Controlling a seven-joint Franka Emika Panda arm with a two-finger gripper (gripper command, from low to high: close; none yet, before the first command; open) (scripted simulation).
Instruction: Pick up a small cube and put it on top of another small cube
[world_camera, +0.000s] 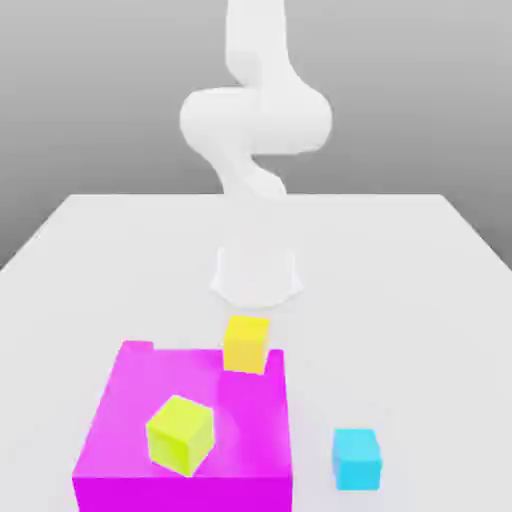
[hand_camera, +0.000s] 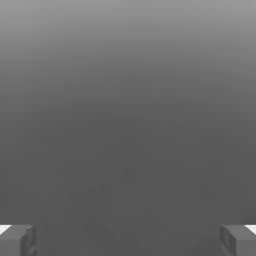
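Gripper (hand_camera: 128, 240) open: fingertips (hand_camera: 17, 240) set wide apart in the hand view, nothing between them. On the white bench (world_camera: 90, 250), a large magenta block (world_camera: 240, 440) carries a yellow-green cube (world_camera: 180, 434) on its top face. Yellow cube (world_camera: 246, 343) sits at the block's far edge. Cyan cube (world_camera: 356, 458) rests on the bench, just beside the block, on the exterior view's right. White arm (world_camera: 255, 120) rises behind.

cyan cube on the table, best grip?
Take the cyan cube from straight above, pincer fingers closing on two opposite vertical faces. It sits flat and square on the table, apart from the magenta block, with free space on every side, so either pair of faces should work. The pincer is wide open with nothing between its fingers.
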